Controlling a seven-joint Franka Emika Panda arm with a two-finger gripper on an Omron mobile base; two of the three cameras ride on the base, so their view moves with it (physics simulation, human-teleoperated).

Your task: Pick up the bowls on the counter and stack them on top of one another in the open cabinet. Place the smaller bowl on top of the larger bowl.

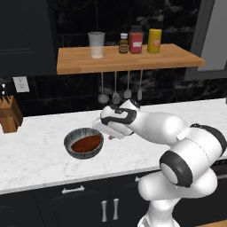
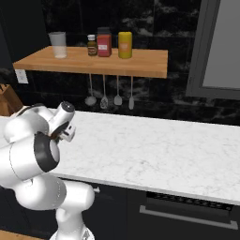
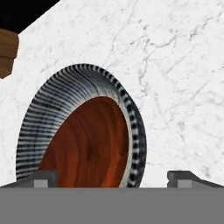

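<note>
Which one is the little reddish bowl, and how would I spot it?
Find the long white marble counter below the wooden shelf. Left of the robot's white arm stands a wide dark grey bowl. The small reddish-brown bowl lies inside it, glossy and shallow, the one warm red thing on the counter.

A kitchen: marble counter [image 1: 40,155], hanging utensils [image 1: 120,93], spice jars [image 1: 136,41] on a wooden shelf [image 1: 80,62].
</note>
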